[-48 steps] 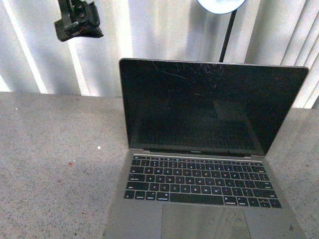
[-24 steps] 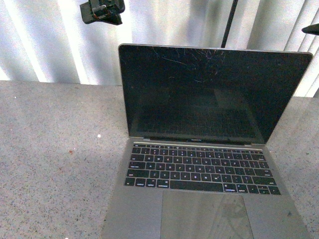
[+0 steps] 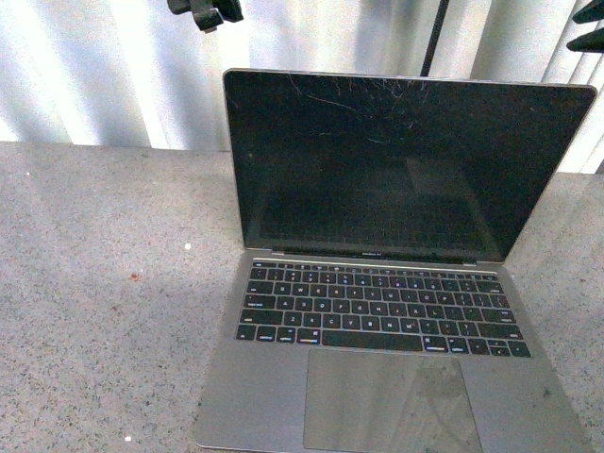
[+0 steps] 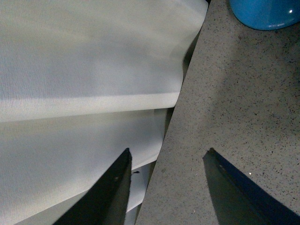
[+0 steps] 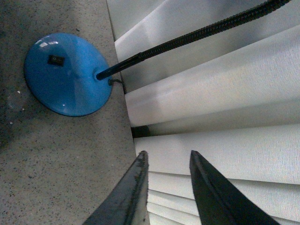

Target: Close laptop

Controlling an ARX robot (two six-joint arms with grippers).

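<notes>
The left claw (image 4: 168, 151) hangs by the far edge of the surface (image 3: 94, 283), its two fingers wide apart with nothing between them. The right claw (image 5: 168, 152) is parted too, by a narrower gap, and empty, near the white curtain (image 5: 225, 93) and a blue lamp base (image 5: 65, 75). The laptop (image 3: 377, 326) sits open toward the surface's right side, its scratched dark screen upright, and neither claw touches it.

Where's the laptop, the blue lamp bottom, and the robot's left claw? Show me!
laptop (image 3: 382, 311): front view, on the middle of its keyboard.
blue lamp base (image 5: 70, 86): right wrist view, on its round top.
left gripper (image 4: 168, 152): left wrist view, the gap between its fingertips.
</notes>
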